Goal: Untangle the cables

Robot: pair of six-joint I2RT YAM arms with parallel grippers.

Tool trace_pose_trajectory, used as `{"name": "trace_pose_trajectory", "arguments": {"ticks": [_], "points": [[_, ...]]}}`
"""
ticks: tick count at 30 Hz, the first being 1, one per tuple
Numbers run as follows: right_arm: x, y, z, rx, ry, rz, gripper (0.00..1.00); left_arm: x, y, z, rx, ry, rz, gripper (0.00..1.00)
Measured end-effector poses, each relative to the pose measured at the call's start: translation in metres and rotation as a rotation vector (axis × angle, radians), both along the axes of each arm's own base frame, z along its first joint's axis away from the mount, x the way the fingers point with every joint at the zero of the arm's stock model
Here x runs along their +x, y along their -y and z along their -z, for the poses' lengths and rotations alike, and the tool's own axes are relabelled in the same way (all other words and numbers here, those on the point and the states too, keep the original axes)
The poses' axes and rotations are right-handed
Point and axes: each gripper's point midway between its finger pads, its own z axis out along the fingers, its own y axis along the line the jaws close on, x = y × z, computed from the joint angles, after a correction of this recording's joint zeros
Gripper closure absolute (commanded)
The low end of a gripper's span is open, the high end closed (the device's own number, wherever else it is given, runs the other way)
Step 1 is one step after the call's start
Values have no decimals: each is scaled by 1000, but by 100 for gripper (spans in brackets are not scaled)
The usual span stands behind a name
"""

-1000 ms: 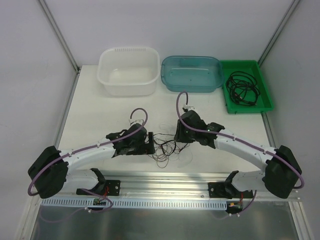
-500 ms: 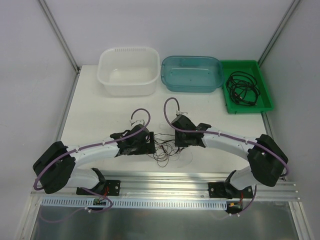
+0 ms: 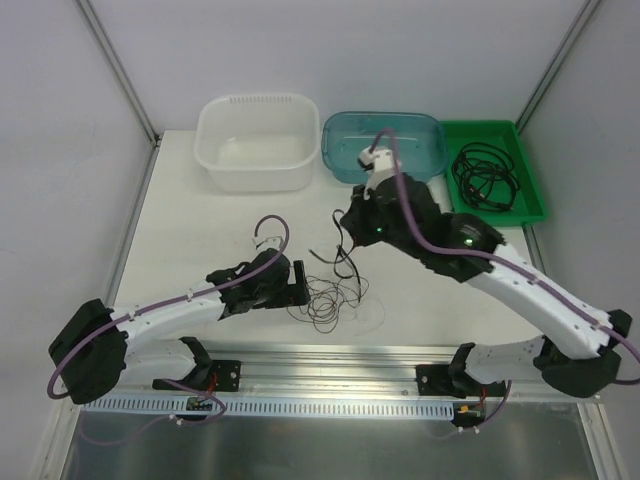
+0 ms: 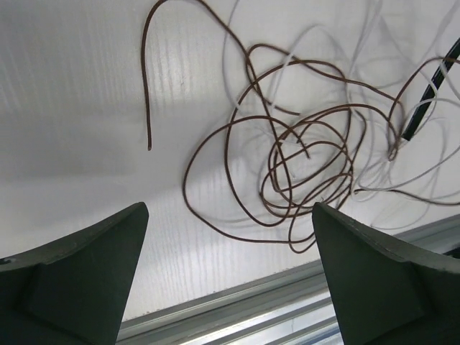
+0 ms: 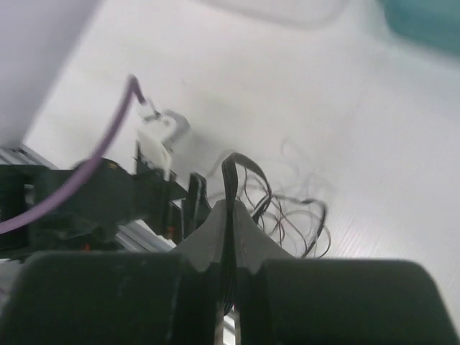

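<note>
the right gripper [image 5: 228, 210] is clamped tight on a thick black rubbery cable [image 5: 228, 171], which stands up in a narrow loop just past its fingertips. from the jaws the cable hangs down to the heap on the white table [image 3: 200, 220]. below and ahead of those jaws lies the tangle of thin brown wire [image 4: 302, 158], its coils looped over one another, with a thin white cord [image 4: 267, 83] running through it.

the left gripper [image 4: 228, 212] is spread as wide as it goes and holds nothing. the brown coils lie on the table just ahead of its fingers, and a short stretch of the black cable shows beyond them, off to one side.

the step in hand looks like drawing the black cable out of the knot. the next move probably calls for a slow pull up and away from the heap. the empty jaws could close on or press down the brown coils so that they do not ride up with the cable. i cannot tell whether its lower end is caught in the loops.
</note>
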Motion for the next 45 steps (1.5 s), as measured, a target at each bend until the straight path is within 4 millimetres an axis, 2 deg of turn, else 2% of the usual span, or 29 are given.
{"name": "trace_pose_trajectory", "arguments": {"ticks": [1,5,7,10,13,18,20,30,32,35,39,45], "points": [[-2,5,-31,50,57,-12,99,1,1,-5,-14,14,-1,1],[-19,41,-125,237,271,-44,99,5,-1,-21,-52,67,-16,1],[-27,57,-150,319,366,-45,99,5,-2,-26,-64,82,-24,1],[-33,80,-160,318,413,-19,99,5,-4,-36,-83,105,-27,1],[-24,74,-150,271,398,-5,99,4,-5,-50,-112,146,-11,1],[-14,57,-91,121,303,-28,99,3,-7,-78,-143,256,74,1],[-14,54,-81,89,282,-37,99,2,-5,-88,-150,300,129,1],[-20,48,-92,122,287,-88,99,4,24,-129,-259,452,305,1],[-21,46,-95,135,290,-99,99,6,35,-130,-279,459,325,1],[-23,43,-102,160,300,-112,99,8,53,-123,-288,450,356,1],[-24,41,-111,185,312,-120,99,12,68,-119,-309,449,376,3],[-24,42,-112,190,316,-117,99,19,83,-158,-426,568,370,5]]}}
